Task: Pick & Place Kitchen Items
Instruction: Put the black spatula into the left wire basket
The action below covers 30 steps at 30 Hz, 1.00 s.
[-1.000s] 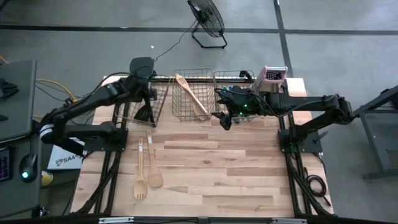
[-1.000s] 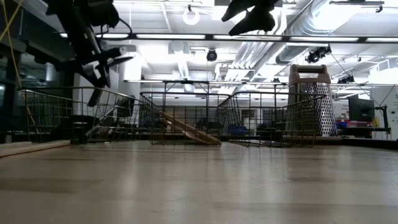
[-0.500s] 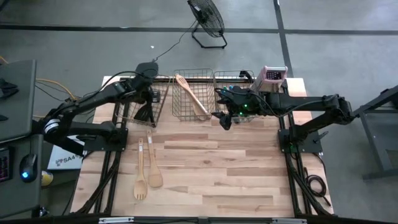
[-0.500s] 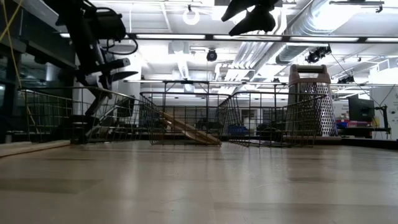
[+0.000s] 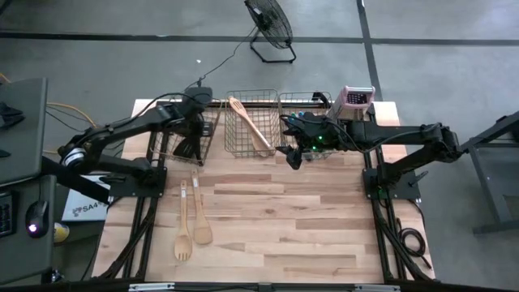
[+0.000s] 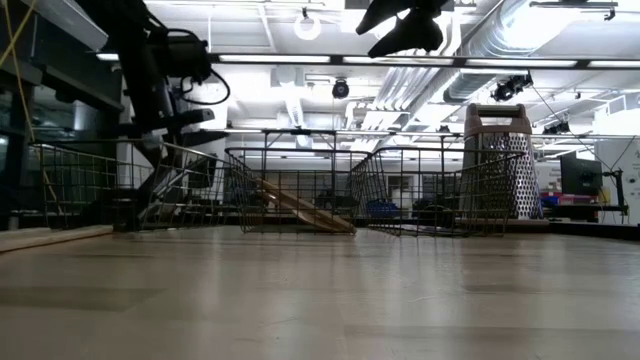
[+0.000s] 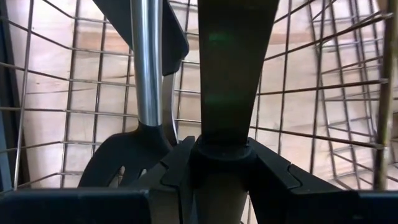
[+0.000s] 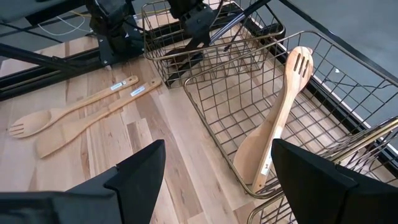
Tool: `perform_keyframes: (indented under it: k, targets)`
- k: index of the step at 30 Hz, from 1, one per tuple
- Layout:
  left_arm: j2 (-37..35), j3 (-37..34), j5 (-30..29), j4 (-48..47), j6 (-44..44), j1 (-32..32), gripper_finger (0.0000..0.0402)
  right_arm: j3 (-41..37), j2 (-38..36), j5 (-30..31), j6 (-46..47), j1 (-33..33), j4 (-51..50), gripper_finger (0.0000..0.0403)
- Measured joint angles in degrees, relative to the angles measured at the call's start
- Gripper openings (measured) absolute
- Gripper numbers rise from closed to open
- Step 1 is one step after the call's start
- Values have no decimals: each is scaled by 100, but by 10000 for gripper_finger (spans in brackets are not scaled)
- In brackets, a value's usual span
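Wooden desk (image 5: 276, 219): left gripper (image 5: 193, 130) over the left wire basket (image 5: 211, 138), fingers (image 7: 180, 168) pinching a dark utensil handle (image 7: 233, 68) beside a slotted spatula (image 7: 127, 158). Right gripper (image 5: 293, 154) fingers spread, near the middle basket (image 8: 249, 106).

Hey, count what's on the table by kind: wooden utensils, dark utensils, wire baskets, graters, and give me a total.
Wooden utensils: 4 (two on the table top, two in the middle basket)
Dark utensils that show: 2 (slotted spatula, dark utensil in the left pincer)
Wire baskets: 3 (left basket, middle basket, right basket)
Grater: 1
Total: 10
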Motion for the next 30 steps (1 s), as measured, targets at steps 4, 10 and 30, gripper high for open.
perform_keyframes:
  k: [4,10,30]
  targets:
    - [195,0,-25,2,-1,0,107,0,0,1,0,0,0,286]
    - [540,0,-79,46,-102,0,107,0,0,2,0,-4,1,286]
    - [864,9,-418,153,-148,-2,125,0,2,2,0,-4,2,286]
